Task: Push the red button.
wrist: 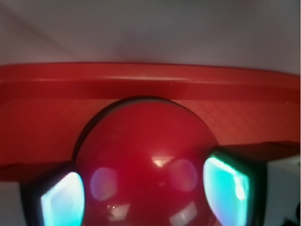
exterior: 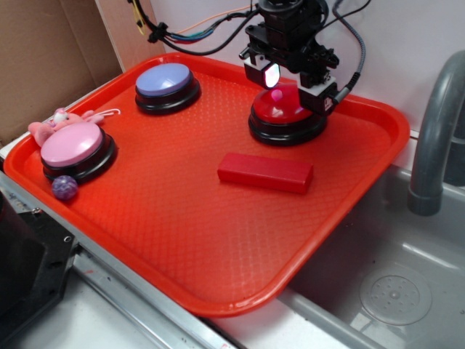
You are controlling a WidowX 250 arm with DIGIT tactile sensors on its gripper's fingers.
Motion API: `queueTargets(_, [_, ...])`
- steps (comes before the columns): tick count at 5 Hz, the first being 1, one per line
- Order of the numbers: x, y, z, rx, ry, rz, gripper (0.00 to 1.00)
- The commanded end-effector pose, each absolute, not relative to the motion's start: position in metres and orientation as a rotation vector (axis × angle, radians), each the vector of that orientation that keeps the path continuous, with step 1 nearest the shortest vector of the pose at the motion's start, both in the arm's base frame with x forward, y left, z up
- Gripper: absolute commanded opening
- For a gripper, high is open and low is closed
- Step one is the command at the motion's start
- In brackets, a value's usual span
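Observation:
The red button (exterior: pixel 285 116), a glossy red dome on a black round base, sits at the back right of the red tray (exterior: pixel 182 218). My gripper (exterior: pixel 295 91) hangs directly over it, low, with the jaws apart and the dome under the gap. In the wrist view the red button (wrist: pixel 146 141) fills the middle, and the gripper (wrist: pixel 145 195) is open, with one glowing pad (wrist: pixel 61 202) to the left of the dome and the other to the right. Whether the fingers touch the dome cannot be told.
On the tray also lie a flat red block (exterior: pixel 265 172), a lavender-blue button (exterior: pixel 167 83), a pink button (exterior: pixel 75 145) with a pink plush toy (exterior: pixel 62 118), and a purple ball (exterior: pixel 64 187). A sink (exterior: pixel 392 291) and grey faucet (exterior: pixel 436 131) stand at the right.

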State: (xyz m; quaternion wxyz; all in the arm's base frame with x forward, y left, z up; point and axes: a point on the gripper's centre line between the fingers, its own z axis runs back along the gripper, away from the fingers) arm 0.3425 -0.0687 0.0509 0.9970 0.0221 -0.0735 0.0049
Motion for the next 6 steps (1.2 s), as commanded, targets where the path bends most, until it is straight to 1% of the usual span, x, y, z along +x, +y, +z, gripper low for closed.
queueTargets(1, [0.328,-0.05,0.101,0.005,-0.166,-0.051,1.0])
queueTargets(2, [0.31,-0.045,0.149,0.027,-0.161,-0.083,1.0])
queueTargets(3, [0.293,-0.042,0.167,0.025,-0.195,-0.051,1.0])
queueTargets(4, [0.286,-0.042,0.173,0.009,-0.234,-0.037,1.0])
queueTargets(6, [0.277,-0.039,0.178,0.027,-0.261,-0.001,1.0])
